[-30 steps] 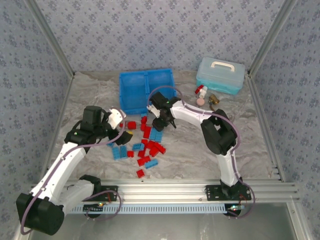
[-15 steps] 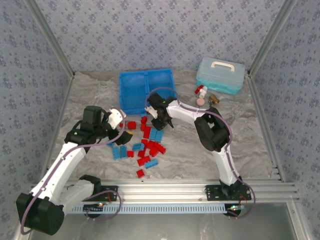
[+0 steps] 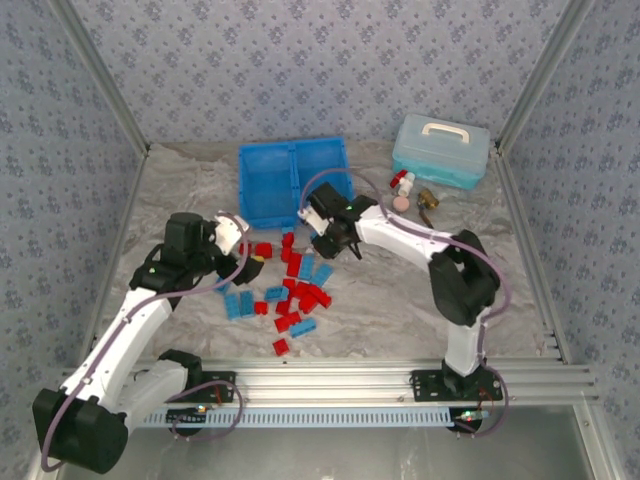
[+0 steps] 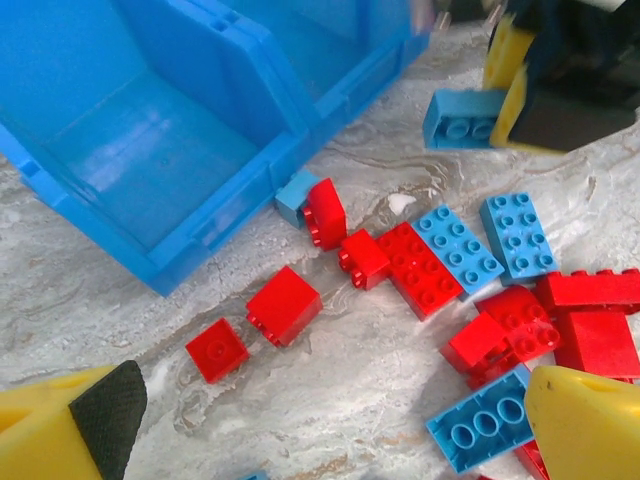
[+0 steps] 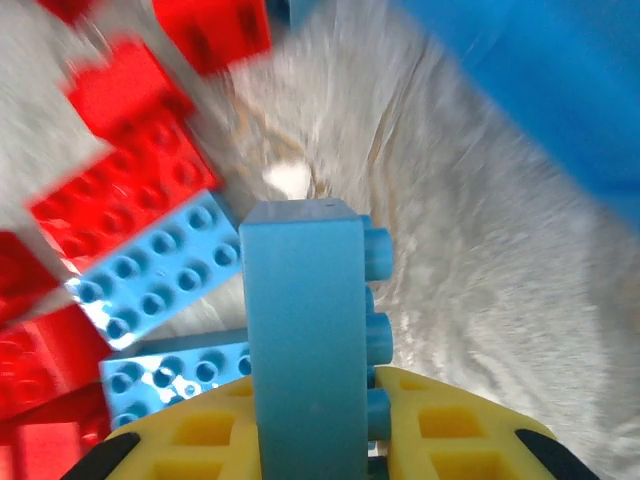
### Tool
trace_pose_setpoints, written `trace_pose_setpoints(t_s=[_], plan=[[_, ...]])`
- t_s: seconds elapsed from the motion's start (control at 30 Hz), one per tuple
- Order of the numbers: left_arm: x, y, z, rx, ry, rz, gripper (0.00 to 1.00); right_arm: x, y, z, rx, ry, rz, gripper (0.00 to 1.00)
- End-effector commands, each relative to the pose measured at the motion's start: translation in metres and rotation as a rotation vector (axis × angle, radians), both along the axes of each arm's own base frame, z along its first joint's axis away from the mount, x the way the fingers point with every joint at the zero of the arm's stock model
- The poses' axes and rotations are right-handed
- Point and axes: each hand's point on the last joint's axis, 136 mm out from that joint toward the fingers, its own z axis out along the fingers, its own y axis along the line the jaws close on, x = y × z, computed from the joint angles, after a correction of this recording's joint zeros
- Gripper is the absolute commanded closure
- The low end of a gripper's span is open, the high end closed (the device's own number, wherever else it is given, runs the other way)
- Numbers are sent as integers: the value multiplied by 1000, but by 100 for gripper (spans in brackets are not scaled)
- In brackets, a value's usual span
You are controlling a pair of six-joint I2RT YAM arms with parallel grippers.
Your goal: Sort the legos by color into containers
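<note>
Yellow-padded, the left tool (image 3: 243,252) hangs with its jaws spread wide over the left fringe of the legos (image 3: 296,292). These red and light blue bricks lie scattered on the marbled bench (image 3: 400,300), just in front of the bright blue tray (image 3: 290,147). At the pile's far right edge, the right tool (image 3: 329,245) is clamped on one light blue brick (image 5: 305,340), its studs pointing sideways.

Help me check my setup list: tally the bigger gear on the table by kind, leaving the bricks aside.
Arms: 2, the left arm and the right arm
Blue tray: 1
Lidded case: 1
Total: 4
</note>
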Motion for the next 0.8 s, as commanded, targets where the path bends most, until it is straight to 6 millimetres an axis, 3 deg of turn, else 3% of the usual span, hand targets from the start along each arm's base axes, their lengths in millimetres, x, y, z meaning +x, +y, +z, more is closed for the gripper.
trace_pose_setpoints(t_s=[0.0, 0.07, 0.2, 0.37, 0.47, 0.63, 0.77], plan=[[6, -1, 19, -45, -67, 27, 1, 29, 5, 69, 162, -159, -121, 81], [6, 0, 22, -58, -80, 39, 1, 55, 1, 93, 247, -185, -237, 82], [7, 1, 30, -87, -99, 61, 1, 103, -1, 101, 339, -164, -405, 81], [5, 0, 33, -105, -106, 60, 1, 153, 6, 76, 293, -114, -514, 81], [4, 0, 31, -98, -102, 54, 1, 173, 13, 60, 267, -101, -531, 81], [3, 1, 28, -85, -98, 49, 1, 190, 20, 29, 272, -51, -557, 78], [1, -1, 24, -76, -90, 32, 1, 195, 26, 20, 278, -41, -536, 73]])
